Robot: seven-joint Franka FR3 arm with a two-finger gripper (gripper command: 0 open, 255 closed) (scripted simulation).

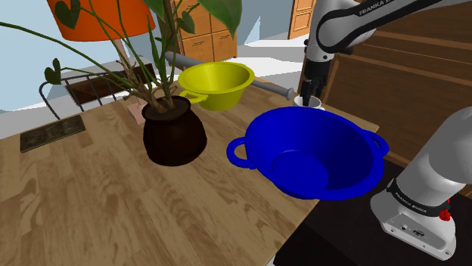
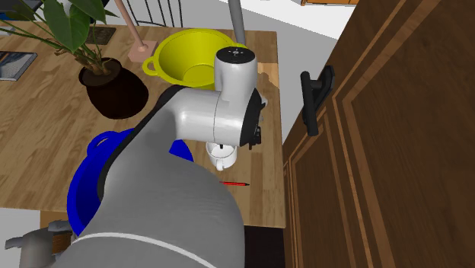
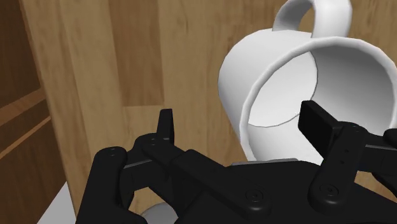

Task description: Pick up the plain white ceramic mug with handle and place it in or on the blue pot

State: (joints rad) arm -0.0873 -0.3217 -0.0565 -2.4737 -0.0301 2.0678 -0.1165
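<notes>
Layout in the shoulder view: on the table (image 1: 113, 211) the pot (image 1: 318, 151) stands at the front right, the potted plant (image 1: 174, 132) to its left, and a second pot (image 1: 217, 85) behind and between the two. The mug (image 1: 310, 100) stands on the table just behind the pot's far rim, right of the second pot and beside the cabinet (image 1: 393, 83) that bounds the table on the right. The gripper (image 1: 310, 91) hangs directly over the mug, one spread finger over the opening, the other outside, apart from the wall.
</notes>
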